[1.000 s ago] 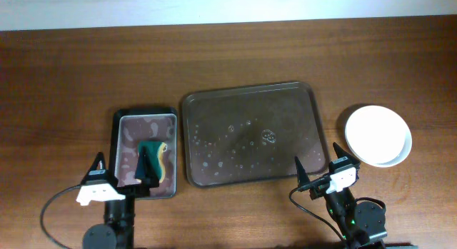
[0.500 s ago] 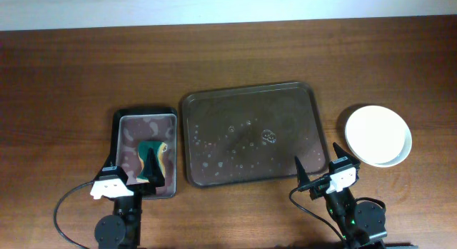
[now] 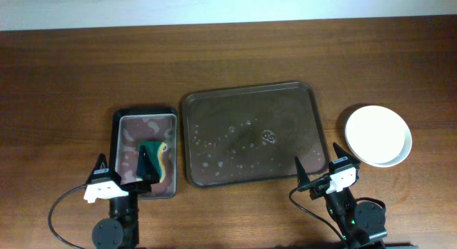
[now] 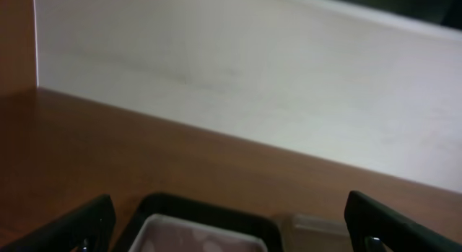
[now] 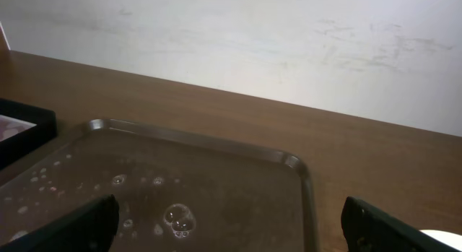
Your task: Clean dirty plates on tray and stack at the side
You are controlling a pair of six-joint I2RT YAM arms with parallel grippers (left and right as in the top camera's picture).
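The dark brown tray lies mid-table, wet with drops and bubbles, with no plates on it. It also shows in the right wrist view. White plates sit stacked on the table right of the tray, plain white on top; an edge shows in the right wrist view. My left gripper is open and empty over the near edge of a small black-rimmed tray. My right gripper is open and empty at the big tray's near right corner.
The small black-rimmed tray holds a green and yellow sponge. A pale wall stands behind the far table edge. Both arm bases sit at the near edge.
My left gripper swung a little to the right, then back left, staying open near the small tray. The right arm, plates and big tray have not moved.
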